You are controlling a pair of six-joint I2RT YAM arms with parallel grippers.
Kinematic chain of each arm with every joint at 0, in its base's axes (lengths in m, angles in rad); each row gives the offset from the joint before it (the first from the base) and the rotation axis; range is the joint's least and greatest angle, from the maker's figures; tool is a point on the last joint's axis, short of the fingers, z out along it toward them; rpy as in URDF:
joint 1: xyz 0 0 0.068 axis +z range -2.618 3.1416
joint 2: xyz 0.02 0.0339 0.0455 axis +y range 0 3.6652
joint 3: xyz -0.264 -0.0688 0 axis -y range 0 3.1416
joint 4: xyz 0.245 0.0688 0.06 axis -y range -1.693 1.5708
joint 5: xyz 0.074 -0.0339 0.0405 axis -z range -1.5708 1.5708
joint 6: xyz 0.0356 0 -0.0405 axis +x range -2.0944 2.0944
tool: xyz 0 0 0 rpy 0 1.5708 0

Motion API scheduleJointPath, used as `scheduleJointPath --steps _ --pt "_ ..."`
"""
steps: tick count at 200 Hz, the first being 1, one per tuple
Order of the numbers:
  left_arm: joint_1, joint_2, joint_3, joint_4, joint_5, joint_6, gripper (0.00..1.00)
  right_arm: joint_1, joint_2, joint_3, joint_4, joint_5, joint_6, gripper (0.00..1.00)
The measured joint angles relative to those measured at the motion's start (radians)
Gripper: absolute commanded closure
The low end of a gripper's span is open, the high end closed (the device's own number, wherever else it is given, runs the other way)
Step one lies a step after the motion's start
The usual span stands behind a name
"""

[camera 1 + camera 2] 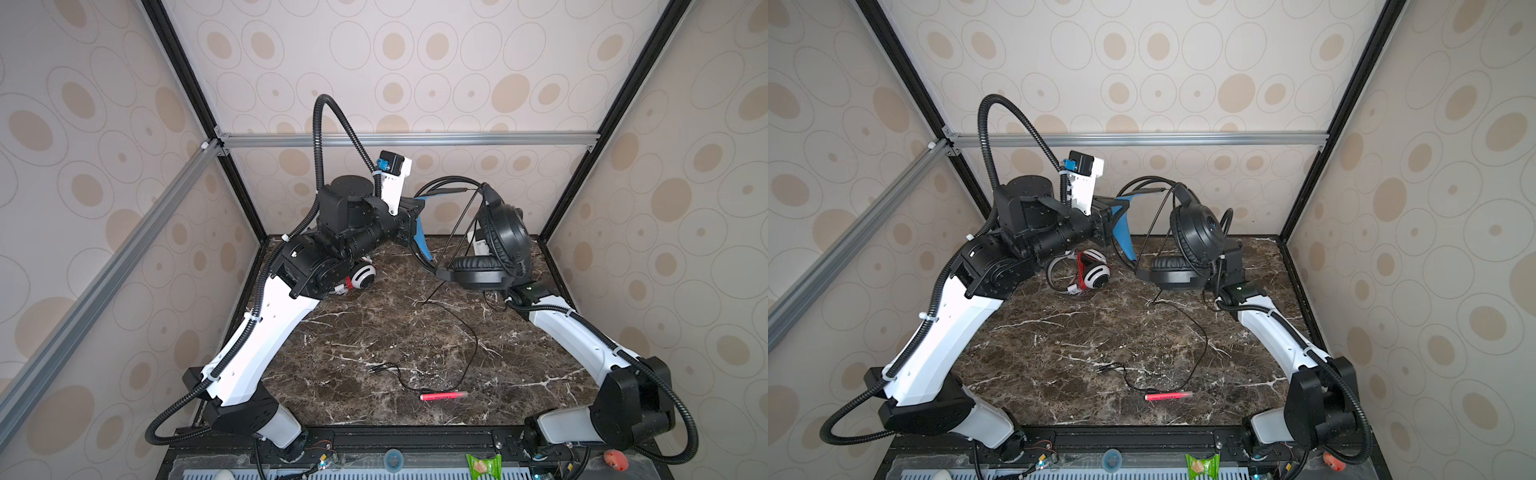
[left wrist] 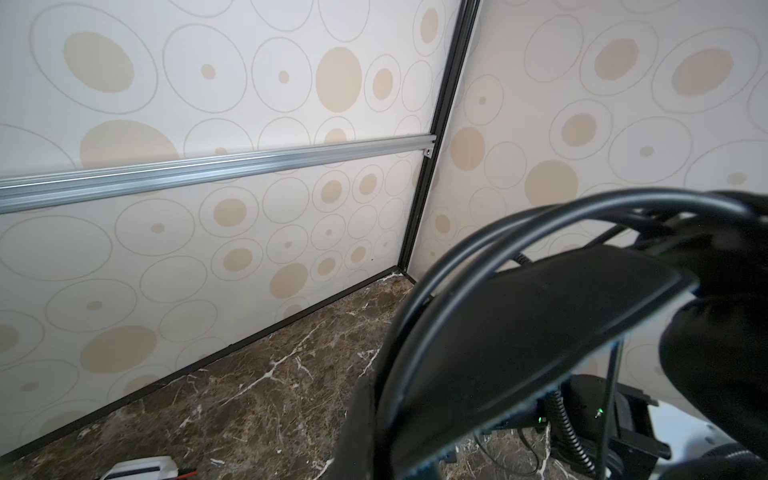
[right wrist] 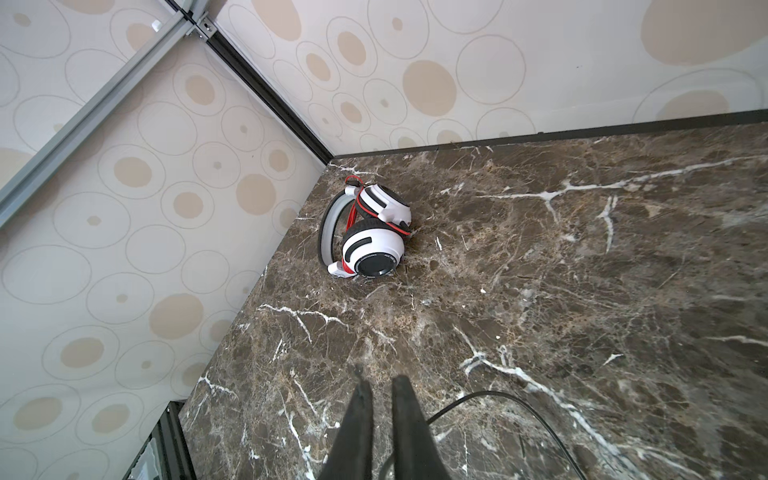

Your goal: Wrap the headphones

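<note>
One pink pen [image 1: 444,395] beside black cord [image 1: 476,349]

Dark, white-veined marble surface [image 1: 374,324] carries a white headset [image 3: 372,249] near its far left corner, a loose black cord [image 1: 476,347] across the middle, and a pink-red pen [image 1: 442,395] near the front edge.

Both top views are looking down from above the bench's [image 1: 374,332] near edge, sharing its whole surface. The left wrist camera is facing the far right corner, close against the black headphones [image 2: 519,332]. The right wrist camera is facing the far left corner and the white headphones [image 3: 370,245].
</note>
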Motion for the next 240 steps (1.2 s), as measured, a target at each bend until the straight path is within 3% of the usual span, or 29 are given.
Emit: scheduleJointPath --steps 102,202,240 --pt "0.000 -0.006 0.048 0.094 -0.023 -0.071 1.00 0.104 0.057 -0.047 0.133 -0.032 -0.023 0.92" --pt "0.000 0.017 0.107 0.165 -0.138 -0.100 1.00 0.198 0.085 -0.105 0.224 -0.047 -0.020 0.92" --pt "-0.001 0.016 0.075 0.204 -0.245 -0.108 1.00 0.219 0.072 -0.135 0.237 -0.029 -0.026 0.95"
